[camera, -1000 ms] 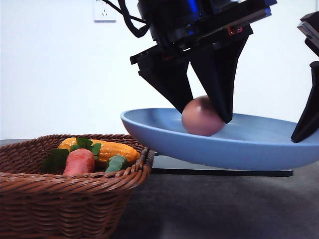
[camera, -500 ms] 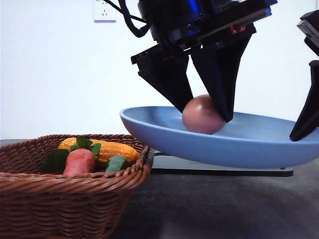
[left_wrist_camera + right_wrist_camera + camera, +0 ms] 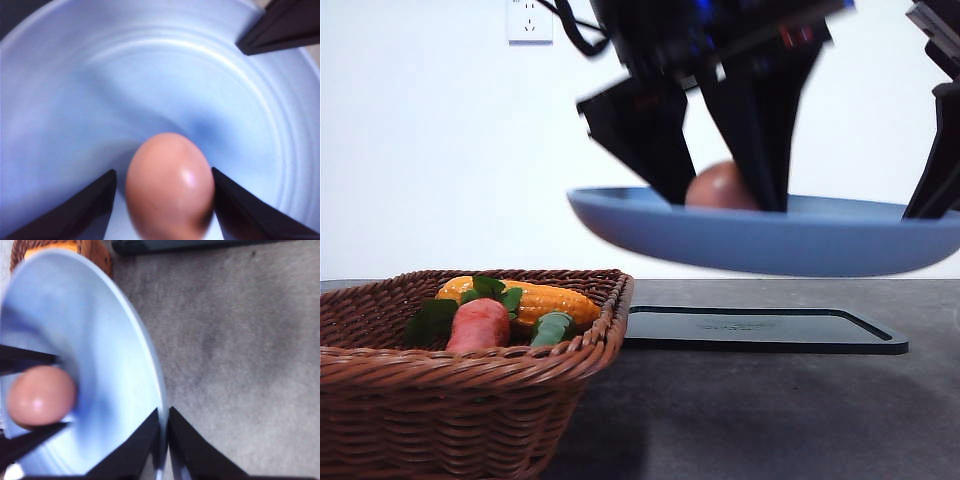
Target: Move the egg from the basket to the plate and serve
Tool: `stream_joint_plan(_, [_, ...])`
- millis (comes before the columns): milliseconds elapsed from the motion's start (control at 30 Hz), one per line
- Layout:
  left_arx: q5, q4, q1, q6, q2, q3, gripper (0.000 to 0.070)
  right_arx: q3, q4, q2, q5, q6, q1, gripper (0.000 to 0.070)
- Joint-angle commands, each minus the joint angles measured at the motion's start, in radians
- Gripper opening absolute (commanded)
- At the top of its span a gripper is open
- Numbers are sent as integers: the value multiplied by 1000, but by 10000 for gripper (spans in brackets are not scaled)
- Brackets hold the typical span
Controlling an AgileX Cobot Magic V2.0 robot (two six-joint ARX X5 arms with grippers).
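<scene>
Above the black tray (image 3: 760, 330), the plate (image 3: 790, 240) is airborne and roughly level, well clear of the table (image 3: 770, 420). Right gripper (image 3: 164, 440) is clamped on the plate's rim, fingers pinching the edge from both sides. Egg (image 3: 720, 187) sits inside the plate, left of centre in the front view. Left gripper (image 3: 162, 200) straddles the egg, a finger close on either side. Contact looks likely in the left wrist view, but blur leaves it unclear whether the egg is gripped or just bracketed, so I can't call that one.

Basket (image 3: 470, 400) is on the table at the near left with a toy carrot (image 3: 478, 325) and a corn cob (image 3: 535, 300) left in it. No egg in there, so the transfer step looks done. Judging this as the serve step: plate carried with egg aboard.

Next move calls for the left gripper to spread and lift straight up off the egg without nudging it, and for the right arm to keep the plate flat. Any tilt and the egg rolls toward the rim. One-sided rim grip means slow, smooth travel.
</scene>
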Motion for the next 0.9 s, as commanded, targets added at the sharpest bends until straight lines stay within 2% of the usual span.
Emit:
stream_joint_plan(0, [0,7,1,0,-53,16,381,35,-16,32,-4,-26,-9,0])
stream_joint_plan(133, [0,-1,31,1,-159,16,381,90,-61,108,-5,-86,-50,0])
stream_joint_plan(400, [-26,-38,113,9,-395,16,381,234,-46,327,-3,-167,-149,0])
stream_joint_plan(700, [-41,-69,205,10,-577,16,380,468,12,628,-4,-168,-229,0])
stream_joint_plan(867, [-41,-79,225,10,-613,16,380,600,22,793,-4,-167,-236,0])
